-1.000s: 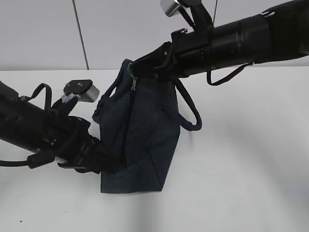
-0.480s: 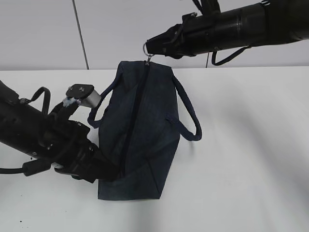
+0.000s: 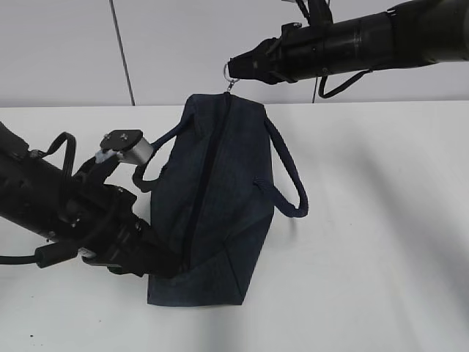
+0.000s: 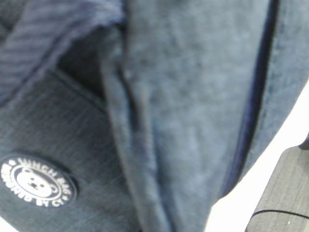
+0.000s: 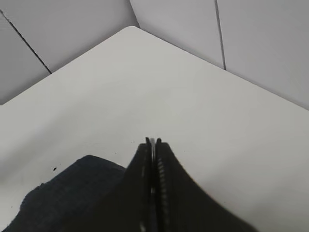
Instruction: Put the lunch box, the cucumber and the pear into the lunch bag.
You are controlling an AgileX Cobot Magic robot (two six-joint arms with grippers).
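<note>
The lunch bag (image 3: 212, 205) stands on the worktop (image 3: 381, 220), zipper closed. My right jaws (image 3: 233, 71), above its far end, pinch the silver ring pull (image 3: 228, 71); my left jaws (image 3: 172, 264) clamp its near lower corner, probably anchoring it.

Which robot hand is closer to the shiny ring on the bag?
Right. The right gripper pinches the silver ring pull above the lunch bag; the left gripper clamps the bag's bottom end, far from it.
</note>
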